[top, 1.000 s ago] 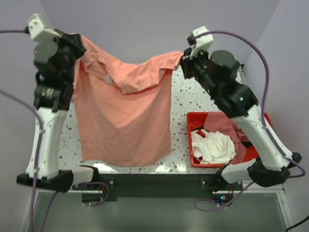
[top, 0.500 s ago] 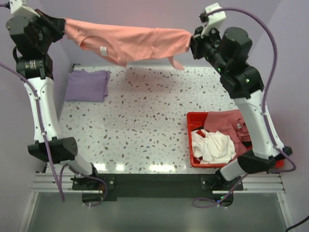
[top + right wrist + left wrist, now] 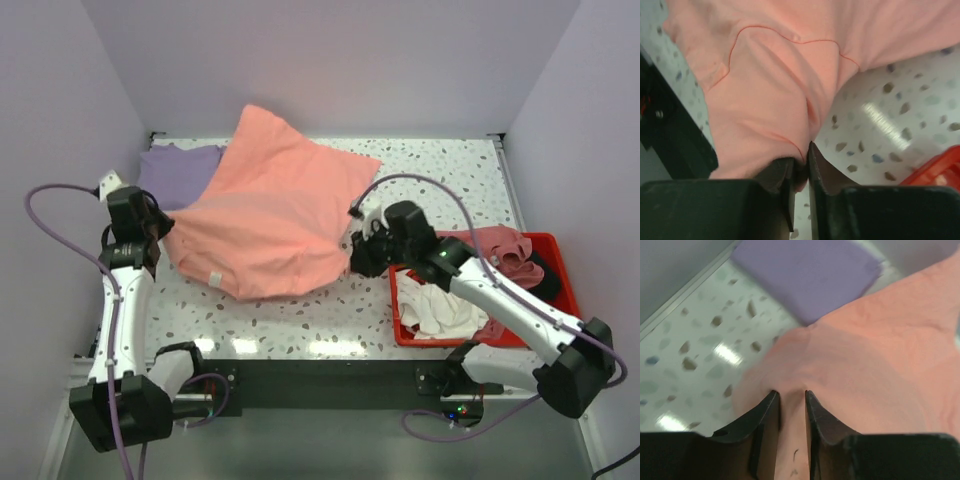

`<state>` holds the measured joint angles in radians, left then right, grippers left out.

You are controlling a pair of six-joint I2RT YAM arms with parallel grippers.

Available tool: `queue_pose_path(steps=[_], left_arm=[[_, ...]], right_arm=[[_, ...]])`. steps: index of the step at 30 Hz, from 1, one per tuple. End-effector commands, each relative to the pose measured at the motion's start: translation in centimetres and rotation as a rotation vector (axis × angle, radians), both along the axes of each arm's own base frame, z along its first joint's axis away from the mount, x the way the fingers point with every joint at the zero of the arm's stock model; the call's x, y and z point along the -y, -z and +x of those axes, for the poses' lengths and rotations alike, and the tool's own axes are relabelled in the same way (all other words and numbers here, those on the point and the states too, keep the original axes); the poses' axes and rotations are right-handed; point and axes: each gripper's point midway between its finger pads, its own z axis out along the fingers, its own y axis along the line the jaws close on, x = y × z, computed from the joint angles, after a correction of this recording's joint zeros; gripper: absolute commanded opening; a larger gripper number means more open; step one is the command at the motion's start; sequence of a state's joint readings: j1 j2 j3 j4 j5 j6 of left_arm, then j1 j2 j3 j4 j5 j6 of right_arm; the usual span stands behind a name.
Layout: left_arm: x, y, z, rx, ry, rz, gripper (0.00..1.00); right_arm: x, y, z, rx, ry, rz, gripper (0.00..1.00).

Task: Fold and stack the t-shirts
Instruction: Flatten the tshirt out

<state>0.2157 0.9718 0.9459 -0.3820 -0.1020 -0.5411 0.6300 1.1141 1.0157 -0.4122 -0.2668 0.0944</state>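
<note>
Pink cloth is filling most of what I am seeing. The salmon-pink t-shirt [image 3: 270, 210] is lying on the tabletop [image 3: 440, 180], near the middle and a bit to the left. It is not flat yet. It is bunching up in soft folds at the near end.

My left pincer [image 3: 163, 228] is biting down on one near corner of it. My right pincer [image 3: 358, 252] is biting down on the other near corner. In both wrist views the pink cloth is sitting squeezed between the fingers, so both are clamped on this shirt.

From my left pincer the shirt is lying toward 3 o'clock. From my right pincer it is lying toward 9 o'clock. The edge I am holding is running from 9 to 3 between them. The long way of the shirt is running from 6 o'clock up to 12 o'clock, with the little tag at the near end. Both arms are about as near to it as each other.

The lavender t-shirt [image 3: 178, 172] is sitting folded at 11 o'clock, and the pink one is covering its right edge. The red bin [image 3: 395, 290] at 4 o'clock is holding a white t-shirt [image 3: 440, 305] and a dusty pink t-shirt [image 3: 490, 250].

I am thinking the pink shirt needs pulling flat toward 6 o'clock before any fold.
</note>
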Motion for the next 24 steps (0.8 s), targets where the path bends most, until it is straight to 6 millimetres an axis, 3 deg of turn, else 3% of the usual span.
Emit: queue_pose_path(steps=[1,2,3,4,5,6,7,11,15,19,22,23,24], left_arm=[[-3.5,5.7,-3.7,-0.177,-0.290,-0.022,0.35],[-3.5,7.2,-4.7,-0.238,-0.326,-0.046,0.44],[-4.0,7.9,-5.1,-0.275,-0.365,-0.044,0.68],[-4.1,8.0,-5.3,-0.293,-0.380,-0.046,0.75],[-4.2,7.4,-5.4,-0.298,-0.386,-0.047,0.82],[-4.3,7.2,-5.4,-0.302,-0.394,-0.045,0.97],[-4.3,6.9,-5.4,-0.298,-0.397,-0.050,1.00],[-3.2,4.7,-4.2,-0.214,-0.318,-0.075,1.00],[-1.8,3.9,-3.5,-0.167,-0.222,-0.096,1.00],[0.5,4.7,-2.6,-0.141,-0.106,-0.158,1.00],[2.1,7.4,-3.1,-0.162,-0.044,-0.211,1.00],[2.3,7.9,-3.3,-0.161,-0.039,-0.218,1.00],[2.5,8.0,-3.4,-0.147,-0.035,-0.226,1.00]], right_arm=[[-2.4,4.2,-5.7,-0.172,-0.150,-0.037,0.18],[-2.2,5.2,-6.6,-0.220,-0.165,-0.055,0.33],[-2.1,6.2,-7.3,-0.254,-0.178,-0.072,0.47],[-1.9,6.5,-7.8,-0.267,-0.193,-0.082,0.58],[-1.6,6.9,-8.2,-0.279,-0.201,-0.098,0.83],[-1.3,6.9,-8.1,-0.274,-0.188,-0.109,0.93],[-1.2,6.6,-8.0,-0.256,-0.194,-0.116,0.99],[-1.6,4.2,-6.8,-0.188,-0.169,-0.086,0.99],[-1.9,3.5,-5.1,-0.161,-0.108,-0.095,0.99],[-1.7,4.0,-2.8,-0.138,-0.017,-0.140,0.99],[-2.2,4.1,-1.1,-0.130,0.038,-0.155,0.99],[-2.6,3.5,-0.2,-0.104,0.053,-0.144,0.99],[-2.8,4.1,0.6,-0.109,0.078,-0.163,0.99]])
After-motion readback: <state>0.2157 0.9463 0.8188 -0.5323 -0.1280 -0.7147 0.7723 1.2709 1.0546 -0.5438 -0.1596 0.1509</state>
